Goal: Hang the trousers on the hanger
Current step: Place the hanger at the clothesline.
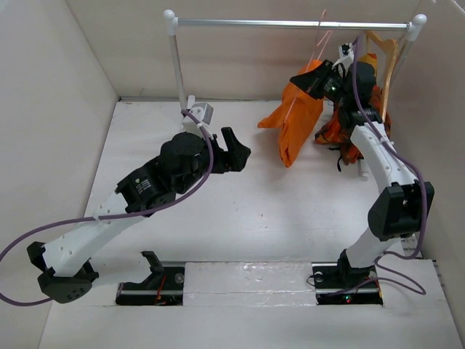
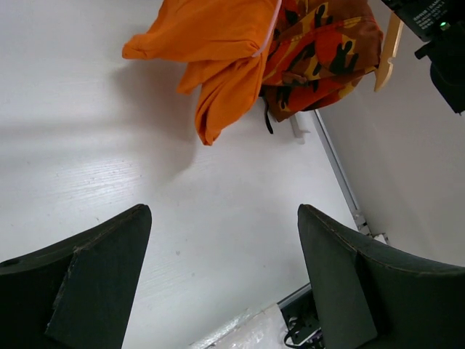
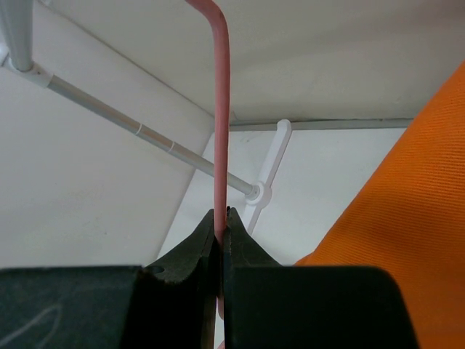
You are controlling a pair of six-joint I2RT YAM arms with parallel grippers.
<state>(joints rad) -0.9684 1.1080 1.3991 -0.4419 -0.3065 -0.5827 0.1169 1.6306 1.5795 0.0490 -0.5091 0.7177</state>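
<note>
Jaws of the right arm (image 1: 378,156) are pinched tight on the hanger (image 3: 220,109), its pink wire running up between them. Jaws of the left arm (image 1: 145,189) stand wide, holding nothing, above the surface (image 1: 254,218). The trousers (image 1: 298,120) hang draped over the hanger below the rail (image 1: 254,23), just beside a patterned garment (image 2: 320,51). Draping looks done; probably only 1 step, letting go, is left. Whether the hook sits on the rail I cannot tell. Print on the right arm's wrist is too small to read.

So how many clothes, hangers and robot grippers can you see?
Clothes: 2 (orange trousers, orange-red-black patterned garment)
Hangers: 2 (pink wire hanger, wooden hanger)
Grippers: 2 (left gripper, right gripper)
Total: 6
</note>
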